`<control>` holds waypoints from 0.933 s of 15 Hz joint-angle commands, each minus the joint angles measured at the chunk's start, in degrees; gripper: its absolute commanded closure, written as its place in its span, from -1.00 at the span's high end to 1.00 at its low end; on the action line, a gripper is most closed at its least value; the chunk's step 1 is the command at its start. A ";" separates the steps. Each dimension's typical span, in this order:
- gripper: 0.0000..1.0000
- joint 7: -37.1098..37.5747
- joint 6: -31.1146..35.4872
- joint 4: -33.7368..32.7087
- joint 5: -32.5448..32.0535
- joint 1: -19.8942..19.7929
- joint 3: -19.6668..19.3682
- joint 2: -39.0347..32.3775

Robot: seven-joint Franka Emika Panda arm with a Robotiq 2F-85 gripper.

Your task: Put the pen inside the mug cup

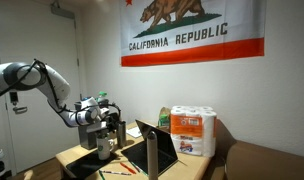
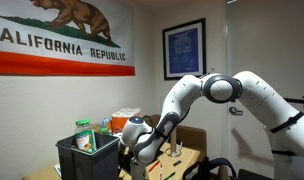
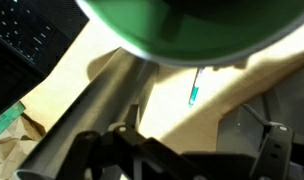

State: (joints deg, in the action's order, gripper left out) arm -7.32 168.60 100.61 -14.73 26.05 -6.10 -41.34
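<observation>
pen (image 3: pixel 193 88) lies on table (image 3: pixel 242 95), outside mug (image 1: pixel 105 147) (interior partly seen); end effector (image 3: pixel 185 148) wide open, empty; grasp and insertion both remain.

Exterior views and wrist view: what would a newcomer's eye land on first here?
The big California Republic flag on the wall dominates both exterior views. Below it, the white robot arm bends down over a cluttered wooden table. In the wrist view, a pen with a teal tip lies on the tabletop, just under a large blurred green shape that fills the top of the picture.
</observation>
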 commanded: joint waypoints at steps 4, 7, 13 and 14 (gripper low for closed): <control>1.00 1.37 -7.33 -6.71 -2.81 -1.53 0.89 -2.03; 1.00 0.71 -9.00 -8.99 -2.88 -2.70 1.80 -3.23; 1.00 -1.62 -13.27 -12.78 -1.83 -5.77 5.59 -5.83; 1.00 -1.85 -14.27 -13.41 -1.78 -6.12 6.10 -6.34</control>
State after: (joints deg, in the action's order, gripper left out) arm -7.80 158.10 90.56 -15.67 21.83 -2.35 -45.94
